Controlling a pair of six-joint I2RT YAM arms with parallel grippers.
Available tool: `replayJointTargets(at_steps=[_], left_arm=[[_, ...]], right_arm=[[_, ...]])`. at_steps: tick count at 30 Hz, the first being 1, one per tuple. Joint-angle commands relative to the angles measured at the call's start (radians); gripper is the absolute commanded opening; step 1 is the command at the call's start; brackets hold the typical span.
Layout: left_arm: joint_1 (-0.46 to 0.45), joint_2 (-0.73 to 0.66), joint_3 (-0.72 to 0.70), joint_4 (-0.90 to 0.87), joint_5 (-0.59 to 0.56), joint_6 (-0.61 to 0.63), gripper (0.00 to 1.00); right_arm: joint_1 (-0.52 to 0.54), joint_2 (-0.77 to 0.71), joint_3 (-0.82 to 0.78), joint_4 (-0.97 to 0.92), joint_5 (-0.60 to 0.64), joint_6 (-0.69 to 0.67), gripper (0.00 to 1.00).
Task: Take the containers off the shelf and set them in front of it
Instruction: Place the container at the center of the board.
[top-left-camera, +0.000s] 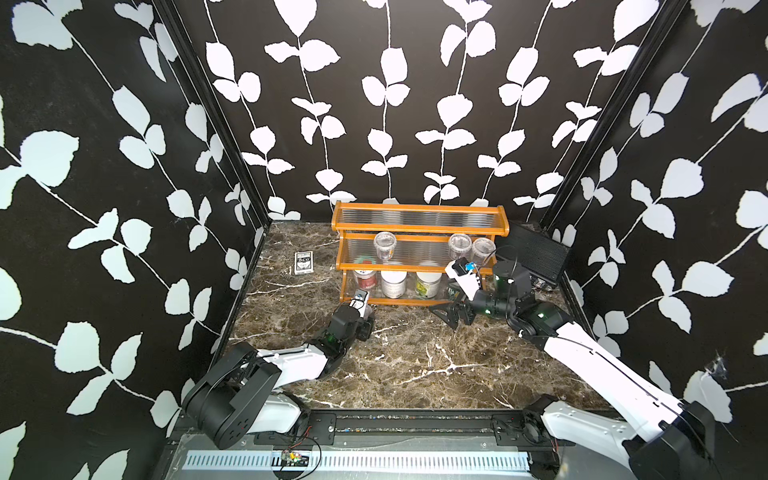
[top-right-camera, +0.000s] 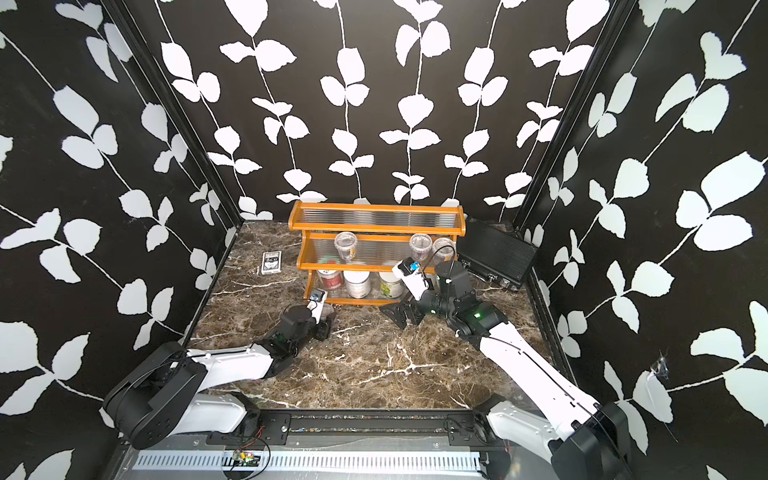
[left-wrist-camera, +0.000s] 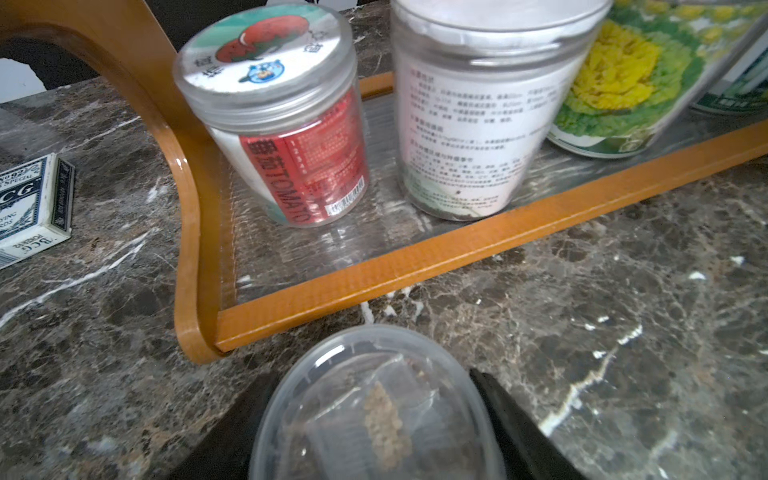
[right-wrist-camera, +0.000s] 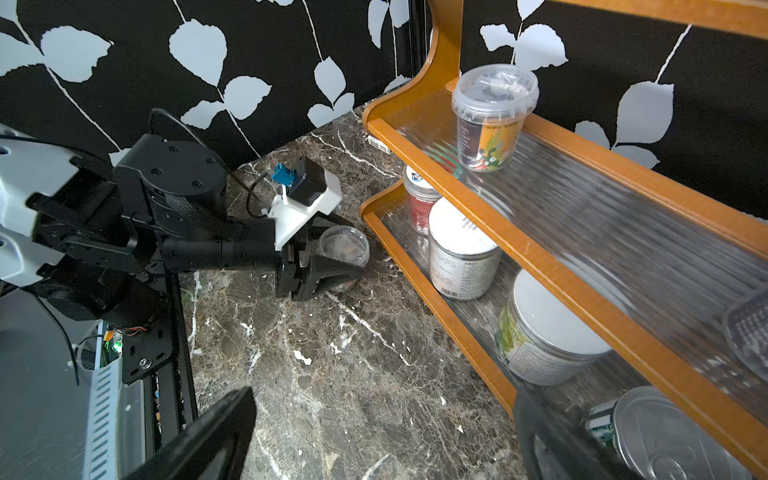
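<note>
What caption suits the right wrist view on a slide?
Left gripper holds a clear cup before the shelf; jars, a tin and a labelled cup stand on it.

Black walls (top-left-camera: 104, 208) printed with white leafy vines enclose three sides, joined at the corners by black metal posts (top-left-camera: 201, 83). The counter (top-left-camera: 415, 365) is dark brown marble veined with white, evenly lit

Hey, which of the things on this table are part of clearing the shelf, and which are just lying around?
Job: shelf; three clear cups on its middle tier; tomato jar, white-label jar, green-label jar and tin on its bottom tier; fourth clear cup in front of it.
Lying about: BCG card box; black ribbed case.
</note>
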Motion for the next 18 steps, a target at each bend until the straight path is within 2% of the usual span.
replayJointTargets(at_steps=[1,10,15,18], left_arm=[[0.003,-0.026,-0.014,-0.018,0.041,0.006,0.7],[0.003,-0.129,-0.069,-0.111,0.039,-0.019,0.81],[0.003,-0.162,-0.066,-0.152,0.04,-0.023,0.89],[0.003,-0.195,-0.06,-0.191,0.029,-0.017,0.9]], right_arm=[[0.008,0.005,0.022,0.013,0.003,-0.014,1.0],[0.008,0.024,0.029,0.013,0.01,-0.028,1.0],[0.008,0.037,0.043,0.01,0.011,-0.037,1.0],[0.008,0.038,0.049,0.004,0.018,-0.043,1.0]])
